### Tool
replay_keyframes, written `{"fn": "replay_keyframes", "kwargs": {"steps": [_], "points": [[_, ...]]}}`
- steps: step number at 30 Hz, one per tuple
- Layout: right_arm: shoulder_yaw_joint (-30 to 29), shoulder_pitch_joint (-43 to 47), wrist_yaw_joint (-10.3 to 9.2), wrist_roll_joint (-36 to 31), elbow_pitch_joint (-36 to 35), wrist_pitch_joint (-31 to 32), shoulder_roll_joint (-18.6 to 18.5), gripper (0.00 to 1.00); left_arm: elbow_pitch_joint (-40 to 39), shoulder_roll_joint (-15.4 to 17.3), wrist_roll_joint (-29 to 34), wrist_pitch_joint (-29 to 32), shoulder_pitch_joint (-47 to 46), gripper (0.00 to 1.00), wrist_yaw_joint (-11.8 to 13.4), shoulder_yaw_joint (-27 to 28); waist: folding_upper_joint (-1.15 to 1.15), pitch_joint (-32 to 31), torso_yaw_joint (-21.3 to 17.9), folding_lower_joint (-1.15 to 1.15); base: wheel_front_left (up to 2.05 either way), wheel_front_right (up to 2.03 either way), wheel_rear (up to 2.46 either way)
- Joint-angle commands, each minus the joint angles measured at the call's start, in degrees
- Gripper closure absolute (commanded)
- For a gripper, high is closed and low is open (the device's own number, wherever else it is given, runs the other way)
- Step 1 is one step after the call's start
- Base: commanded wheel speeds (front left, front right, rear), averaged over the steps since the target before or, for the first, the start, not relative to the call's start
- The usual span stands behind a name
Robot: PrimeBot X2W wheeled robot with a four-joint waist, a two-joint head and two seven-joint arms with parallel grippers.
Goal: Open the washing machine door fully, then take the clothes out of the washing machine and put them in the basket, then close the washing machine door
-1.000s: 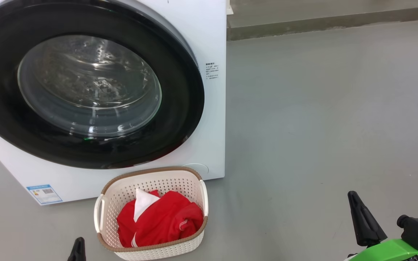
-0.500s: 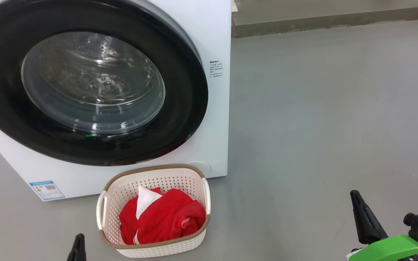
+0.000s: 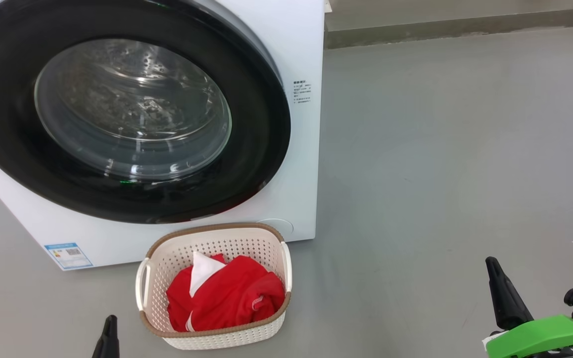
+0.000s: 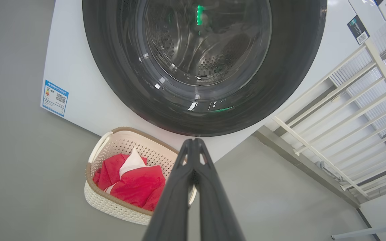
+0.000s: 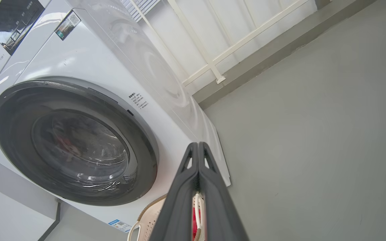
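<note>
Left gripper (image 4: 193, 142) clenched on nothing; right gripper (image 5: 198, 144) likewise; both hang back, probably since nothing remains to carry; clothes (image 4: 132, 180) in basket (image 4: 112, 208) just ahead, between grippers, nearer the left; washing machine door (image 4: 112, 67) beyond, flush against washing machine (image 4: 79, 93); task looks complete.

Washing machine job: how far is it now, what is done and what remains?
Done, it seems: the washing machine door sits closed, the clothes lie in the basket, and the drum looks empty through the glass. In hand: nothing; the left gripper and right gripper are both shut and empty, clear of the door. Left: nothing I can see.
</note>
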Motion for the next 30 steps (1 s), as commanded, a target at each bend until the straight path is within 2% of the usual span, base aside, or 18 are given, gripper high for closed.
{"fn": "replay_keyframes", "kwargs": {"steps": [1,30], "points": [[0.04,-2.98,-0.03,1.70,-1.24,0.46,-0.54,1.00,-1.08,0.93,-1.97,0.51,-2.82,1.00,-0.51,0.69,0.00,0.06,0.10,0.00,0.00,0.00,0.00],[-1.34,-4.94,-0.04,18.74,-0.72,5.34,-0.05,1.00,-0.34,1.31,-20.26,5.28,-5.75,1.00,-0.84,0.54,0.00,0.92,1.67,0.00,0.00,0.00,0.00]]}}
